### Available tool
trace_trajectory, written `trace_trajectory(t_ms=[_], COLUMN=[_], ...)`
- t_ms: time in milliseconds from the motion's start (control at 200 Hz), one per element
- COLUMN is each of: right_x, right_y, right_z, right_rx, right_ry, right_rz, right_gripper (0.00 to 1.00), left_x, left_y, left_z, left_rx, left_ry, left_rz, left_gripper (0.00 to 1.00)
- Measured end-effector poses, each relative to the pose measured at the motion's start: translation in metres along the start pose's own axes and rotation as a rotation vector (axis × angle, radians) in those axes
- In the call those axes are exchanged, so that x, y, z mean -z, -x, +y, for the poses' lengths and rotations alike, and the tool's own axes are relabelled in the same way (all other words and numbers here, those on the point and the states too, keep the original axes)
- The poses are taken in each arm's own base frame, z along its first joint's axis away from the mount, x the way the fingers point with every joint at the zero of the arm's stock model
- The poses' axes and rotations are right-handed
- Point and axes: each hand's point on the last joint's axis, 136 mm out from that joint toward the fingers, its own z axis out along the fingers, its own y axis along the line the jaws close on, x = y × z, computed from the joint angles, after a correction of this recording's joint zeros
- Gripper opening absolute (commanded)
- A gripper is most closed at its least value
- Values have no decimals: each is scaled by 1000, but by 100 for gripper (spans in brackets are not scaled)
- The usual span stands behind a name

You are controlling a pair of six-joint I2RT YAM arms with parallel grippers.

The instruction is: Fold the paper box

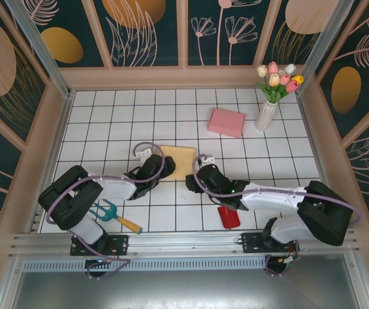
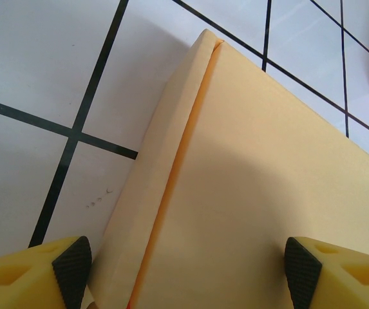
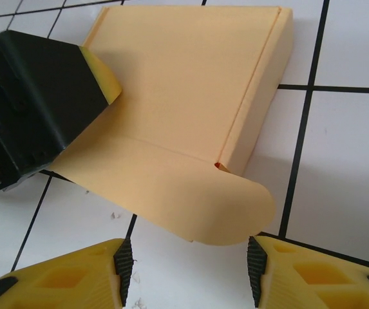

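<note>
The yellow paper box point(image 1: 179, 161) lies flat on the tiled table between the two arms. In the left wrist view the box point(image 2: 255, 167) spreads under my left gripper point(image 2: 185, 270), a side wall folded along its left edge. That gripper is open, its pads wide apart over the box. In the right wrist view one left fingertip point(image 3: 104, 77) rests on the box top point(image 3: 184, 71). A rounded flap point(image 3: 190, 199) sticks out towards my right gripper point(image 3: 189, 267). The right gripper is part open, both its pads apart from the flap.
A pink box point(image 1: 227, 121) and a white vase of tulips point(image 1: 266, 116) stand at the back right. A teal hand rake with an orange handle point(image 1: 114, 215) lies front left. A red object point(image 1: 229, 217) lies near the right arm. Walls enclose the table.
</note>
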Motion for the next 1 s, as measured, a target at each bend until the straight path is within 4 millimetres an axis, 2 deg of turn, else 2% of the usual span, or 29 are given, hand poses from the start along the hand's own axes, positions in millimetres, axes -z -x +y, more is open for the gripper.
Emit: trace_trajectory(t_ms=[525,806,1001], right_x=[-26,-28,-32], right_y=[-20,-14,-14], right_z=[-3,12,12], right_rx=[-5,-24,-34], right_ry=[-27,53,65], right_rz=[60,49,57], right_gripper=[54,53,53], left_x=[0,-2,-2], left_y=[0,1,2], left_z=[0,0,-1], left_rx=[0,2,3], left_ry=[-1,-2,-3], left_rz=[-1,-8,-13], left_gripper=[79,79,79])
